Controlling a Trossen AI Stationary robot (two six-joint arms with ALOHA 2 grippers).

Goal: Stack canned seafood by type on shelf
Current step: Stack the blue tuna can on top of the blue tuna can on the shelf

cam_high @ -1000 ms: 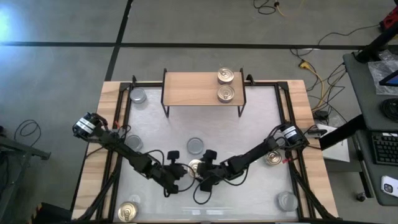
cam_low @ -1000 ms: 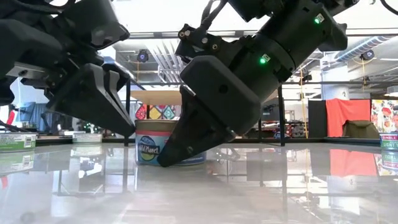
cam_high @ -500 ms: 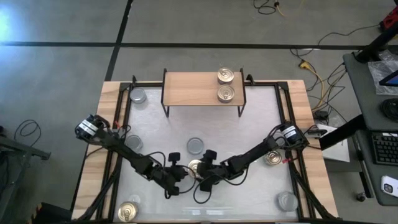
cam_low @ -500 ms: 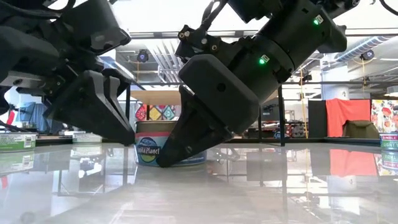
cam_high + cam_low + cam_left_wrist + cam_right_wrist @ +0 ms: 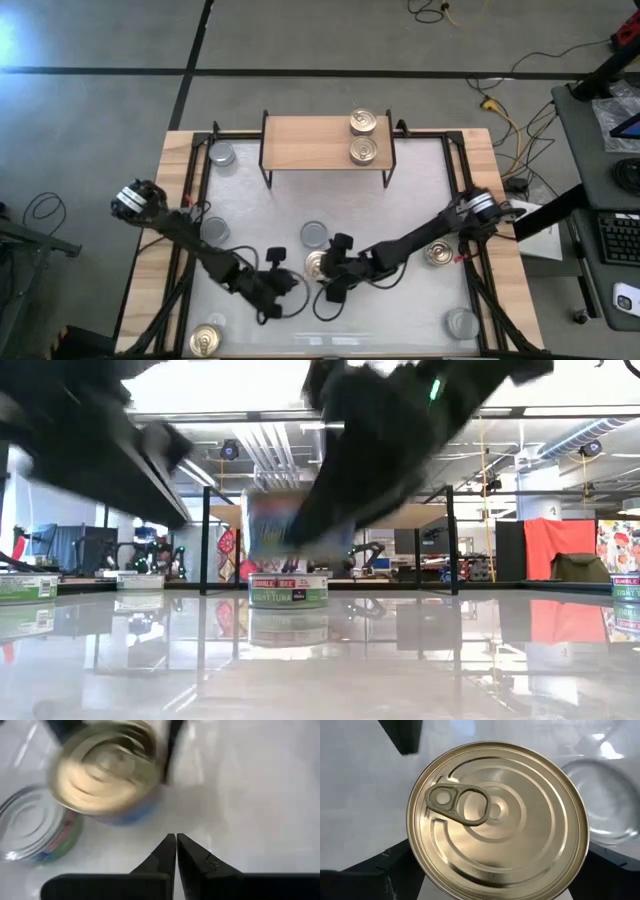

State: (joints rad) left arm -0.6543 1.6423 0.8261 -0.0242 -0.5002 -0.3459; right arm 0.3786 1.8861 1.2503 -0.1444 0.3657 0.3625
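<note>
A gold-topped tin (image 5: 497, 820) sits between my right gripper's (image 5: 497, 870) fingers; in the low view the tin (image 5: 298, 530) hangs blurred above the table. My left gripper (image 5: 176, 840) is shut and touches nothing, just near and left of that tin (image 5: 317, 263). A silver-topped tin (image 5: 313, 235) stands on its base just beyond it and shows in the low view as the tin (image 5: 288, 590). The shelf (image 5: 310, 145) stands at the table's far side with two gold tins (image 5: 362, 122) (image 5: 362, 150) on its right part. My right gripper pinches the gold-topped tin by its side wall, a finger (image 5: 390, 870) on each side just below the rim (image 5: 417, 860). It comes slanting down from the table's right. The tin is upright, lid up, and lifted clear of the table.
Other tins stand on the table: a silver one (image 5: 222, 154) at the far left, a gold one (image 5: 207, 340) at the near left, a gold one (image 5: 437, 253) under the right arm, a silver one (image 5: 461, 322) at the near right. Black frame rails (image 5: 200, 180) run along the sides.
My right gripper has risen with the gold-topped tin, which stood on the table and now hangs clear above it, uncovering the silver tin behind. My left gripper has drawn back from the tin toward the table's near left.
</note>
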